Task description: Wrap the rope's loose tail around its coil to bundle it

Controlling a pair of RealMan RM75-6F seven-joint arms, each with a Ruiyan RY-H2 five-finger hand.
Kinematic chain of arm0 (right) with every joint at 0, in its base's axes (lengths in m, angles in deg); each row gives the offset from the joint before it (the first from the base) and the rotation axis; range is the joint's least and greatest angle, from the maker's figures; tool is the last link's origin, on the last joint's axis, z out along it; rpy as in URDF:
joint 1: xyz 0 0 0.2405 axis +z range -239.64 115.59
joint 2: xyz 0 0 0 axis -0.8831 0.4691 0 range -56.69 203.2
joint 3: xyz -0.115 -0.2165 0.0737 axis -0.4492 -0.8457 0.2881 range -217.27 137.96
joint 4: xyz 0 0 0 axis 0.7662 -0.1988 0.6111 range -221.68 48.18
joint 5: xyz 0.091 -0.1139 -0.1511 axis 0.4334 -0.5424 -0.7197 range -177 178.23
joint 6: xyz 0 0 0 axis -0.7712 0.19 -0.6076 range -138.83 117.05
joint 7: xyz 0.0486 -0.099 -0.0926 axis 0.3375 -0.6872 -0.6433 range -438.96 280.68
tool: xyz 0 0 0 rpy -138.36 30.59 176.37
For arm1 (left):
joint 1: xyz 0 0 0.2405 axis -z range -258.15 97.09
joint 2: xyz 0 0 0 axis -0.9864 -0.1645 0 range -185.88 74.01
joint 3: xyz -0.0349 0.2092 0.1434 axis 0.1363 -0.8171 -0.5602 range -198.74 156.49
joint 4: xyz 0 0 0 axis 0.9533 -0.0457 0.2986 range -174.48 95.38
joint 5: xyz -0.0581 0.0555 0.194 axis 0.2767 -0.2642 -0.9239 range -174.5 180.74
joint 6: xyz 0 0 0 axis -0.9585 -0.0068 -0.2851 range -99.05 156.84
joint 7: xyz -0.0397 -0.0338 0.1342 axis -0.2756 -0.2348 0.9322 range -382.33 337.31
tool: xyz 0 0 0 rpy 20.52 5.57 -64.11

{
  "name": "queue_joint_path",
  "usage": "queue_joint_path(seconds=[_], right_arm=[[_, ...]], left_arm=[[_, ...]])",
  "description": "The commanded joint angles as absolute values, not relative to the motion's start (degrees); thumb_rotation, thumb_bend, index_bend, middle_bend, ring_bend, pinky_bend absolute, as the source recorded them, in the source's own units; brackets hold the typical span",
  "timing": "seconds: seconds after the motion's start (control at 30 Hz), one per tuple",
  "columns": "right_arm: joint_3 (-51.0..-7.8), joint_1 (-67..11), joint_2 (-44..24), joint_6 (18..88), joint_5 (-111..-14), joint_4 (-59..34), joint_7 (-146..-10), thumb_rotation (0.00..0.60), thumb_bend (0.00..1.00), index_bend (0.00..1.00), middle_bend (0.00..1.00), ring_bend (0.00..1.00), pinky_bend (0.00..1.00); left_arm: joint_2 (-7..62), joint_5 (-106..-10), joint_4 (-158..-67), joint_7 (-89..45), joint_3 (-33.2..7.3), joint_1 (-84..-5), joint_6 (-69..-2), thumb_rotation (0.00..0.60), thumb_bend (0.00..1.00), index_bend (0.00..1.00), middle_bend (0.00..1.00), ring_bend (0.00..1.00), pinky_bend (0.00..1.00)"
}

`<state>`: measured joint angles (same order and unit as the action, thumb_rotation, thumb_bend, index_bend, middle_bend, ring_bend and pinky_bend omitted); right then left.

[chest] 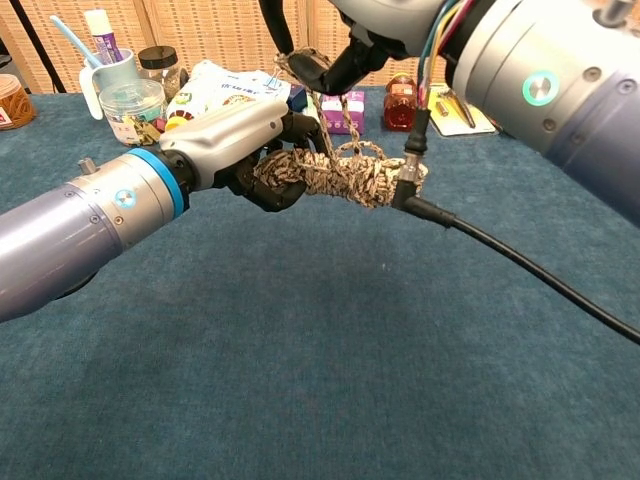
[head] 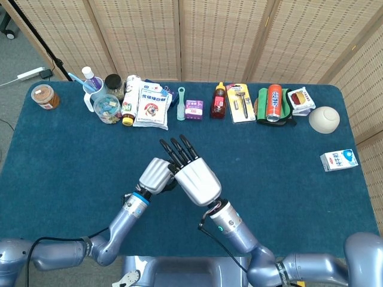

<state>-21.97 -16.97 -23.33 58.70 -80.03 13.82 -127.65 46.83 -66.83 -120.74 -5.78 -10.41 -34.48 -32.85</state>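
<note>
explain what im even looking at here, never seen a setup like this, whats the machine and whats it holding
This is a robot with two metal arms, each ending in a human-like hand. Both pictures come from its own cameras: the head view looks down on the blue table, and the chest view looks forward at close range.

The left hand grips one end of a speckled rope coil, held just above the table. The right hand is raised over it, and its dark fingers pinch the rope's loose tail, drawn taut upward from the coil, apparently to wrap it around.

Along the far edge lie everyday items: a jar, a cup with a toothbrush, a white packet, a sauce bottle, a white bowl and a small carton.
</note>
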Motion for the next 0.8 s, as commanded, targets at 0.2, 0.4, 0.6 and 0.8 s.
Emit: queue_joint_path(seconds=[0.2, 0.4, 0.6, 0.8], right_arm=[[-17.91, -11.93, -22.62, 51.93, -73.73, 7.63, -124.76, 0.600, 0.63, 0.72, 0.00, 0.00, 0.00], [-17.59, -10.62, -22.37, 49.98, -71.76, 3.92, -121.33, 0.600, 0.63, 0.72, 0.00, 0.00, 0.00], [-17.84, -9.70, -22.55, 47.98, -69.48, -0.37, -116.32, 0.600, 0.63, 0.71, 0.00, 0.00, 0.00], [-18.76, -9.86, -23.30, 46.68, -67.76, -4.49, -110.58, 0.600, 0.63, 0.71, 0.00, 0.00, 0.00]], left_arm=[[41.85, -65.99, -125.53, -7.55, -11.25, -35.53, -29.53, 0.600, 0.67, 0.63, 0.51, 0.59, 0.73], [38.36, -68.10, -127.63, -11.95, -11.99, -36.09, -27.98, 0.600, 0.67, 0.63, 0.51, 0.59, 0.73], [34.82, -70.36, -129.15, -17.08, -12.08, -36.61, -27.08, 0.600, 0.67, 0.63, 0.51, 0.59, 0.73], [30.71, -71.42, -132.50, -21.97, -11.78, -37.21, -26.26, 0.600, 0.67, 0.63, 0.51, 0.59, 0.73]])
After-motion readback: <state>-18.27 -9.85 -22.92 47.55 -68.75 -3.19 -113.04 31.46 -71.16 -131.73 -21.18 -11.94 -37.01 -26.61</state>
